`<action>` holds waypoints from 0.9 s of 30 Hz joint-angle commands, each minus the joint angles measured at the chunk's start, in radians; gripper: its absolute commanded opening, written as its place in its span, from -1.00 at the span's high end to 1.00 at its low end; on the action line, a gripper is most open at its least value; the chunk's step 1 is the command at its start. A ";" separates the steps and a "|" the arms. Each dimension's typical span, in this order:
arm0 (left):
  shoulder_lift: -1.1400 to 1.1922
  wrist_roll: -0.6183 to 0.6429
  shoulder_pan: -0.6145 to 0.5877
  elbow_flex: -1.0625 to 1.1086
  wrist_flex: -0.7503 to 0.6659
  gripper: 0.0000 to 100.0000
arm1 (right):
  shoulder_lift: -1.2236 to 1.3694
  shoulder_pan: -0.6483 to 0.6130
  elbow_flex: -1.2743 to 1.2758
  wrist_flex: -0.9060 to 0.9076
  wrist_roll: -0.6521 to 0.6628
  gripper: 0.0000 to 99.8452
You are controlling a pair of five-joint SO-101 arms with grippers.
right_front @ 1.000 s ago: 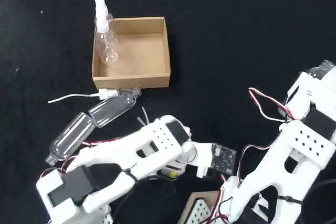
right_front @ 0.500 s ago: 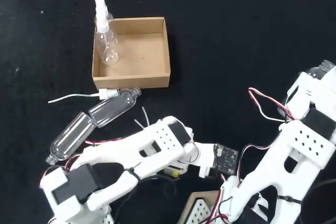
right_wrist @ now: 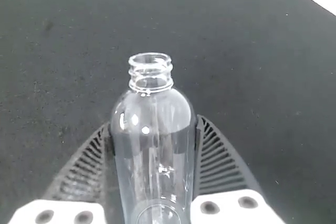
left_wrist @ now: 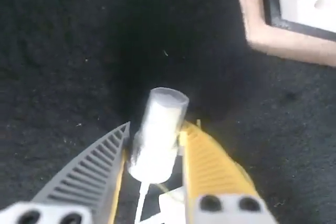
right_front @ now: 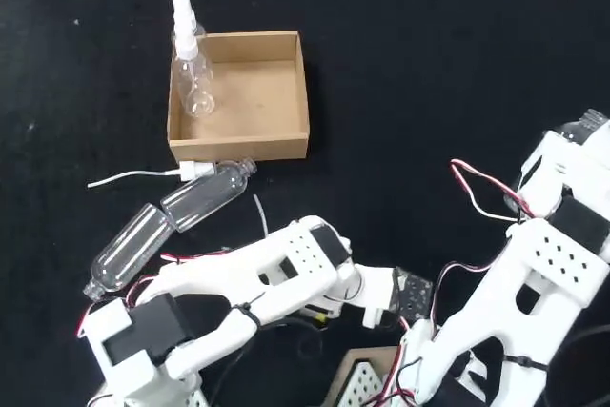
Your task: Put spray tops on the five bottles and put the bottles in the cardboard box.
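Left claw [left_wrist: 155, 129] I see clamped on a white spray top [left_wrist: 160, 114], near the front edge of the desk [right_front: 410, 73]; my right claw [right_wrist: 153, 124] grips an uncapped bottle [right_wrist: 151, 150] by the right edge.

Bottle [right_wrist: 152, 140] clear glossy plastic; spray top [left_wrist: 157, 135] white plastic; cardboard box [right_front: 238, 150] matt; table [right_front: 429, 64] black rough cloth.

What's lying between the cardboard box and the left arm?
High view: a loose spray top, a capless bottle and a second capless bottle, lying flat.
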 commanded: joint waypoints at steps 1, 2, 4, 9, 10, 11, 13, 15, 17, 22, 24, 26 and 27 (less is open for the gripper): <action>0.000 0.002 -0.031 -0.025 -0.018 0.93 | -0.038 0.014 -0.054 -0.026 0.011 0.97; 0.000 0.002 -0.050 -0.028 -0.018 0.94 | -0.038 0.006 -0.054 -0.026 0.011 0.97; 0.000 0.002 -0.085 -0.035 -0.018 0.94 | -0.038 0.000 -0.054 -0.025 0.028 0.97; -0.002 0.002 -0.168 -0.035 -0.017 0.94 | -0.038 -0.014 -0.054 -0.025 0.037 0.97; -0.002 0.002 -0.180 -0.035 -0.017 0.94 | -0.038 -0.014 -0.054 -0.026 0.037 0.97; -0.002 0.002 -0.189 -0.035 -0.009 0.94 | -0.038 -0.014 -0.054 -0.026 0.037 0.97; -0.015 -0.003 -0.206 -0.058 0.038 0.94 | -0.038 -0.015 -0.054 -0.028 0.037 0.97; -0.044 -0.005 -0.223 -0.090 0.106 0.94 | -0.038 -0.015 -0.054 -0.028 0.037 0.97; -0.081 -0.002 -0.240 -0.117 0.157 0.94 | -0.038 -0.015 -0.054 -0.028 0.037 0.97; -0.183 0.005 -0.268 -0.120 0.186 0.94 | -0.038 -0.018 -0.054 -0.028 0.035 0.97; -0.216 0.031 -0.269 -0.101 0.178 0.94 | -0.038 -0.020 -0.054 -0.028 0.035 0.97; -0.244 0.071 -0.269 -0.094 0.178 0.94 | -0.038 -0.020 -0.054 -0.028 0.034 0.97; -0.256 0.081 -0.269 -0.093 0.176 0.94 | -0.038 -0.020 -0.054 -0.028 0.034 0.97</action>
